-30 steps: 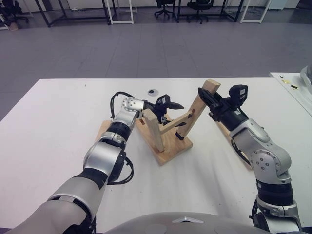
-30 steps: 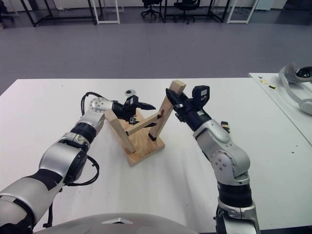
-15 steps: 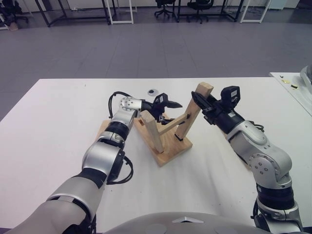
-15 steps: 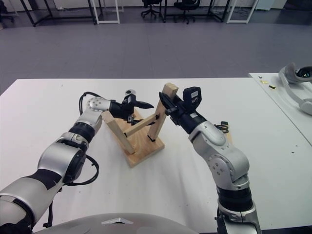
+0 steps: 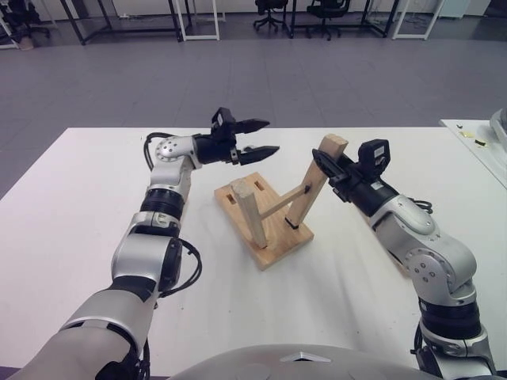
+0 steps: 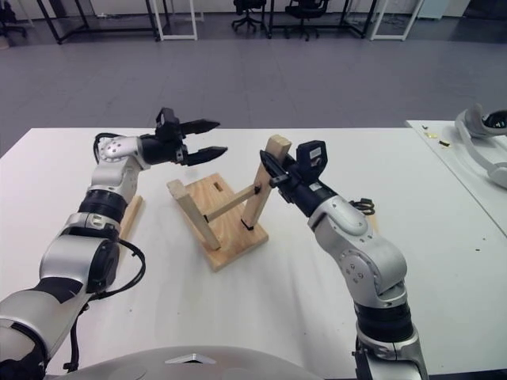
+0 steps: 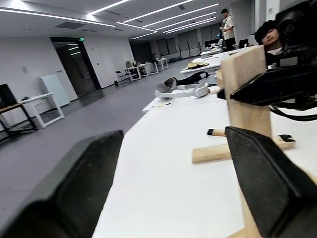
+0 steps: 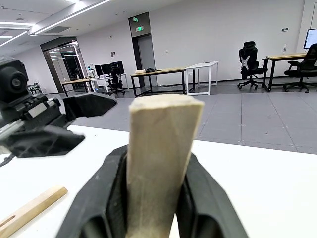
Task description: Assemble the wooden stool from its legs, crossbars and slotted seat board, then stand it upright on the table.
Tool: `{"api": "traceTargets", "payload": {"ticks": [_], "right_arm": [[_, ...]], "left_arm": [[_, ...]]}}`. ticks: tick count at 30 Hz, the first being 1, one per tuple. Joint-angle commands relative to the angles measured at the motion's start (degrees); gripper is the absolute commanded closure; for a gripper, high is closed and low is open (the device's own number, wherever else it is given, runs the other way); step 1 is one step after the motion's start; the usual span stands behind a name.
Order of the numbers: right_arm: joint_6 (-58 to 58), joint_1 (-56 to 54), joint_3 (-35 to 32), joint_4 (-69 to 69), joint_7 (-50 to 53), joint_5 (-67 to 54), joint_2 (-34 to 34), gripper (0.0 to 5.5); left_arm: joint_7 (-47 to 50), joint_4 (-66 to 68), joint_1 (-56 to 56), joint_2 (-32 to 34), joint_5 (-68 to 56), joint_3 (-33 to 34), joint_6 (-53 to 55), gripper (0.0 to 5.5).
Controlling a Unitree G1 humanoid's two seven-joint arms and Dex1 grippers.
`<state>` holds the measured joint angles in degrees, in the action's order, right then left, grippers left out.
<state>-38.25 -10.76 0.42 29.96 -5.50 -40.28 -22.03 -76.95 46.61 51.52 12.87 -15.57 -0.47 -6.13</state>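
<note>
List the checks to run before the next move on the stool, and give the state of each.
1. Right claw grips the right leg at its top: ok, shut on it.
2. Left claw free to work: ok, open and empty, raised beyond the board.
3. Left leg stands in the board unheld: ok.
4. Crossbar fully seated in both legs: cannot tell.
5. Stool complete: not ok; a loose piece lies on the table by the left arm.
</note>
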Motion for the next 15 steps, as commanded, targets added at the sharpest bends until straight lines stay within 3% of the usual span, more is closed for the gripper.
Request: {"api": "traceTargets", "payload": {"ticks": [1, 7, 15], "right_arm": [[-5.3, 2.3, 2.7, -4.3, -0.1, 4.5, -2.3, 4.45], [-5.2, 2.3, 3.9, -5.0, -0.3, 5.5, -2.4, 4.45], [-5.1, 2.3, 4.6, -4.3, -1.3, 6.2, -2.8, 4.42]], "left_arm": [[-4.3, -2.3, -0.4, -1.3, 0.3, -3.6, 5.1, 1.75], [-6.4, -1.8, -0.4, -2.2, 1.2, -6.7, 8.0, 1.75], [-3.6, 8.9, 0.9, -4.2, 7.7, -10.8, 0.7, 1.75]]}}
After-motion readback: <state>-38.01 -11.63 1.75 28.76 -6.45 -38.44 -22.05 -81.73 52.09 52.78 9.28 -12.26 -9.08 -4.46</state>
